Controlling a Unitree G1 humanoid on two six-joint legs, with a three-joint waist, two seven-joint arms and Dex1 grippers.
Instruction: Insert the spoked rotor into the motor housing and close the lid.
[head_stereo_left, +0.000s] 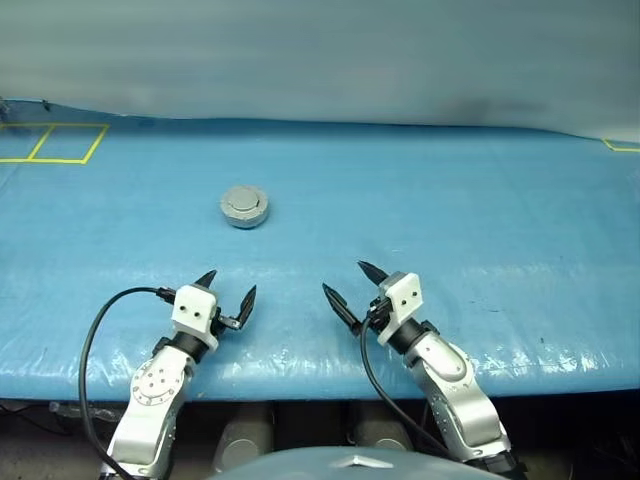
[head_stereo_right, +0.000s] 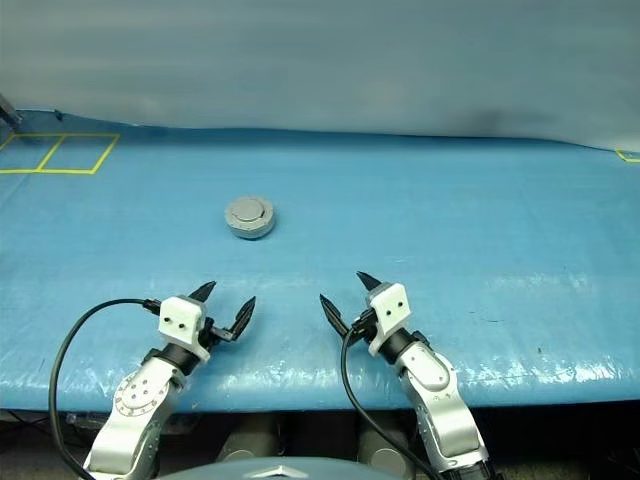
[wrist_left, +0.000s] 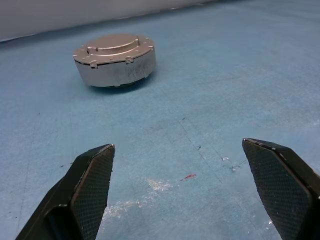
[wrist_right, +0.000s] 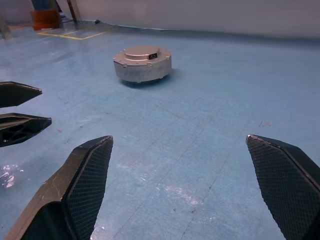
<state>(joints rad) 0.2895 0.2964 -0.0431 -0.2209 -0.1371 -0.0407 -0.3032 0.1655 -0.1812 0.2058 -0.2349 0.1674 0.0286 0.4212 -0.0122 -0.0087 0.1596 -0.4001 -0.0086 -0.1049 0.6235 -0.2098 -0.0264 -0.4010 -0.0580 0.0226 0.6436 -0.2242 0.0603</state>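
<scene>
Yellow tape squares (head_stereo_left: 52, 142) mark the blue table (head_stereo_left: 480, 220) at its far left edge, around ten o'clock. The left gripper (head_stereo_left: 227, 290) hovers spread and empty near the front edge. The motor housing (head_stereo_left: 244, 206), lid (wrist_left: 114, 46) shut, sits at twelve o'clock from it, well apart. The right gripper (head_stereo_left: 347, 287) is likewise spread, with open sheet beyond. No writing is legible.

A robot test lab or workshop: a wide counter covered with a taped-down, glossy blue plastic sheet (head_stereo_left: 480, 220), yellow tape squares (head_stereo_left: 55, 143) marked at its far left corner, and a plain pale grey wall (head_stereo_left: 320, 55) just behind the counter.
</scene>
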